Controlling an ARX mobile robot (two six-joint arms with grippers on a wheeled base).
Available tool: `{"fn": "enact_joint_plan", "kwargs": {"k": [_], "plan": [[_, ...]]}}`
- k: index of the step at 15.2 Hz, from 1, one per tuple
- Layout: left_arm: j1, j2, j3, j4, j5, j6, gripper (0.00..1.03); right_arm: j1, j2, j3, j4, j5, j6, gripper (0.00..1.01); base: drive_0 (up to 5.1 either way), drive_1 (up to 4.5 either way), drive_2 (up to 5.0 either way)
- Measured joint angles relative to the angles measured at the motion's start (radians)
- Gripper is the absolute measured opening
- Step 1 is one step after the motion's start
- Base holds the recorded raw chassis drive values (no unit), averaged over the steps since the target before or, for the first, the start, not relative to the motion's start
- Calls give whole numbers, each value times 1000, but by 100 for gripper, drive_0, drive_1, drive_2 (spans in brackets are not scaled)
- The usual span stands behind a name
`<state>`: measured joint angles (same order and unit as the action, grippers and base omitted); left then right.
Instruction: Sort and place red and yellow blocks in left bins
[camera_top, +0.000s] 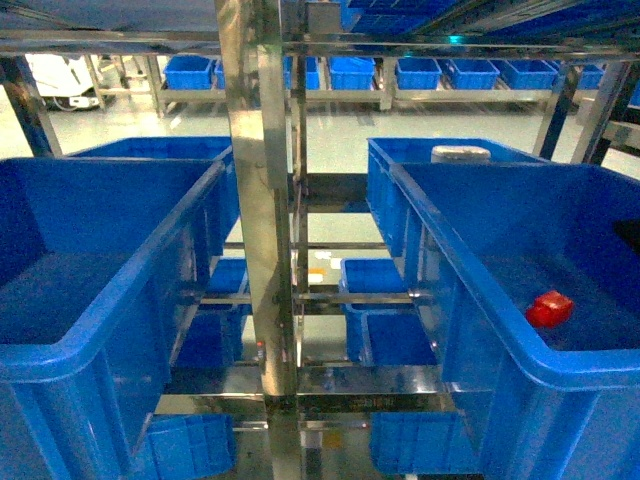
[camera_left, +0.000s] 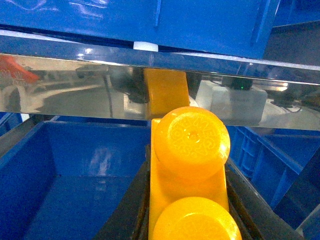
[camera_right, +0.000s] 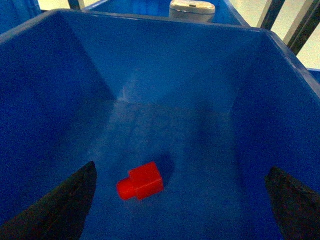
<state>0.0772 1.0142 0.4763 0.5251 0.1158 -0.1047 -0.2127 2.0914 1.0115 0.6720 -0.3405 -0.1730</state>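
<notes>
The yellow block (camera_left: 187, 150), two round studs facing the camera, is clamped between the dark fingers of my left gripper (camera_left: 187, 172). It hangs over the inside of a deep blue bin (camera_left: 75, 175), just under a shiny metal shelf rail (camera_left: 75, 95). The red block (camera_right: 141, 181) lies on its side on the floor of the right-hand blue bin (camera_right: 260, 100), and it also shows as the red block (camera_top: 548, 308) in the head view. My right gripper (camera_right: 181, 167) stands open above that floor, the red block nearer its left finger (camera_right: 65, 205). Only part of the right gripper shows in the head view. The left bin (camera_top: 100, 300) shows no block inside.
A vertical metal post (camera_top: 262, 230) stands between the two big bins. A white round object (camera_top: 460, 153) sits behind the right bin's far wall. Smaller blue bins (camera_top: 375, 275) sit on lower shelves, and more line the back racks.
</notes>
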Motion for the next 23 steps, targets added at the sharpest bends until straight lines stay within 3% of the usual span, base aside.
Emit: {"fn": "enact_joint_plan", "kwargs": {"k": [1,5,7,10,12,13,14,18,20,23], "plan": [[0,0,0,0,0,0,27,4,-22,-28,18,0,11,100,0,0,0],[0,0,0,0,0,0,27,40,-268,-254,150,14,54,98,0,0,0],[0,0,0,0,0,0,27,36,-388,-380,114,7,70,98,0,0,0],[0,0,0,0,0,0,27,-27,-632,-587,67,-11,94,98,0,0,0],[0,0,0,0,0,0,27,-44,-901,-708,-80,-36,115,98,0,0,0],[0,0,0,0,0,0,27,-41,-1033,-757,-162,-25,115,98,0,0,0],[0,0,0,0,-1,0,27,-36,-1136,-786,-231,-4,112,98,0,0,0],[4,-6,-1,-32,-3,3,27,-36,-1208,-787,-243,1,105,98,0,0,0],[32,-5,-22,-88,9,7,27,-36,-1210,-787,-238,1,105,98,0,0,0],[85,103,-28,-23,31,-1,27,-36,-1210,-787,-239,1,105,98,0,0,0]]}}
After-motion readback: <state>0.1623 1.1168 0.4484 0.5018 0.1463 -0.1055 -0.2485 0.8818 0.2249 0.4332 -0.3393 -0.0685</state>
